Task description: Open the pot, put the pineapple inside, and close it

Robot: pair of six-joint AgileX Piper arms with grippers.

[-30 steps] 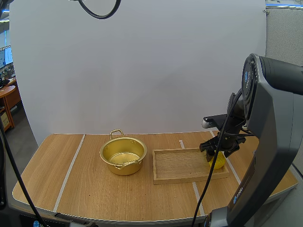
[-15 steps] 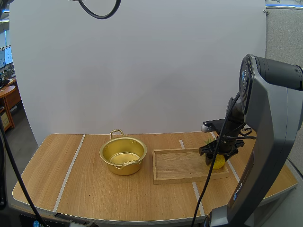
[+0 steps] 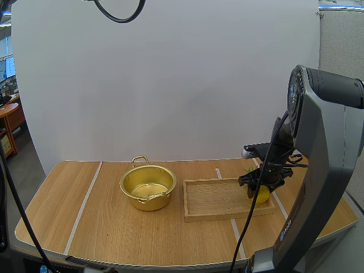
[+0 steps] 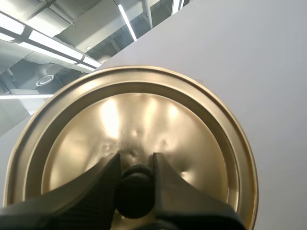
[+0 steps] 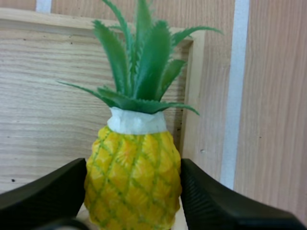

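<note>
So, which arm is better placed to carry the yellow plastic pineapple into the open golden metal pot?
Right. The right gripper has its fingers against both sides of the yellow plastic pineapple in the shallow wooden tray. The left gripper is occupied: shut on the black knob of the round golden lid.

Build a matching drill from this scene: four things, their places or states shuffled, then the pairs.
1 pot
2 lid
3 pineapple
4 wooden tray

A knob pinched by left gripper
B at the tray's right end, between right gripper fingers
C open, left of the tray
D flat on the table, right of the pot

Pairs: 1-C, 2-A, 3-B, 4-D
</note>
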